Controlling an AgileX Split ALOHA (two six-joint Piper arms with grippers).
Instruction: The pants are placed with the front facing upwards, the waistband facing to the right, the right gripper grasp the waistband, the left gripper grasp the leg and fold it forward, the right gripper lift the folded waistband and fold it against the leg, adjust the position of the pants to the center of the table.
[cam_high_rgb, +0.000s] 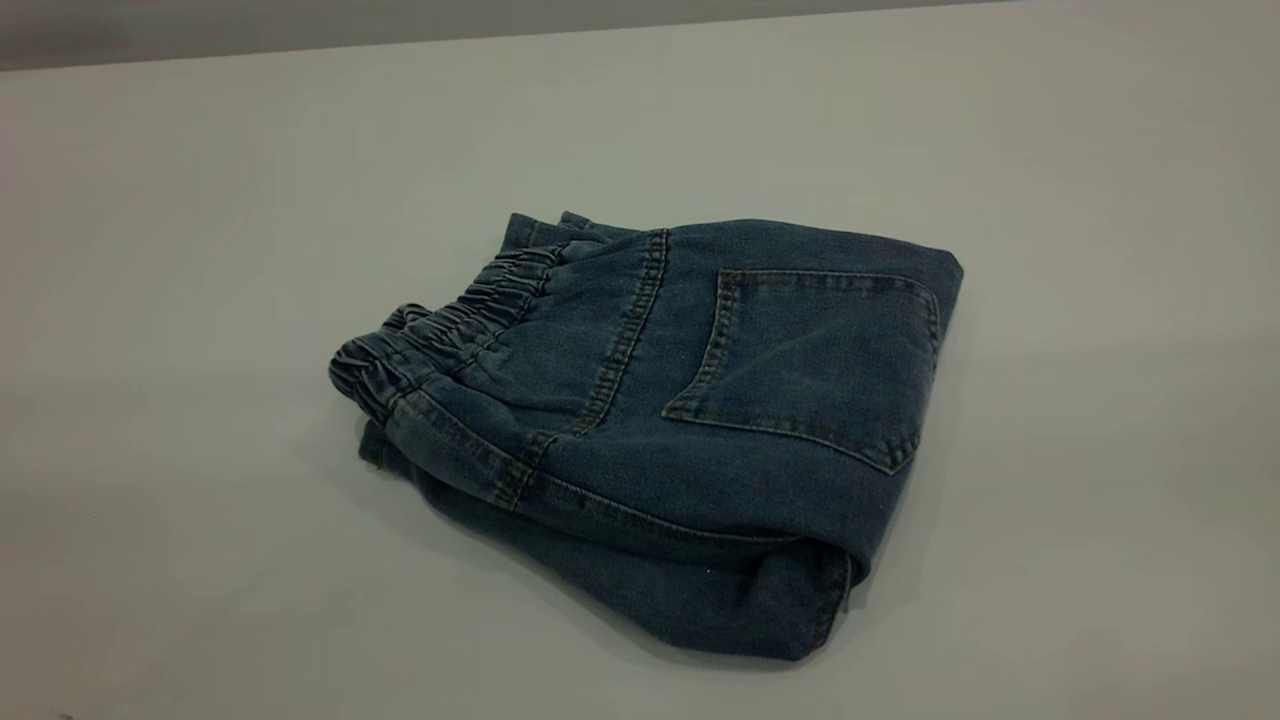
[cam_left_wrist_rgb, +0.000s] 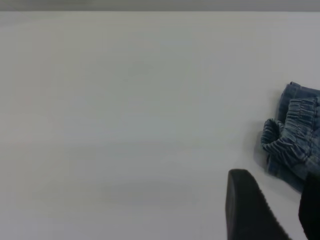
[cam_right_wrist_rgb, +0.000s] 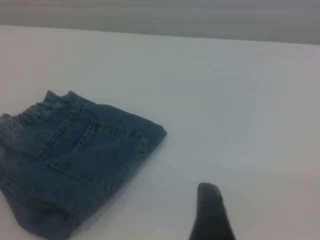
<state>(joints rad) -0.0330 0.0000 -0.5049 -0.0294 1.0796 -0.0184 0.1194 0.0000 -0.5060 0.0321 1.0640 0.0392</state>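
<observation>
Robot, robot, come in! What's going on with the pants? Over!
Pants folded, back pocket up, on table. Both grippers clear of them. Nothing in the way.

Three cameras, one folded pair of pants (cam_high_rgb: 660, 420)

The exterior view looks down steeply and close on the tabletop (cam_high_rgb: 200, 200); both wrist views look low across it from farther off, sharing the pants.
</observation>
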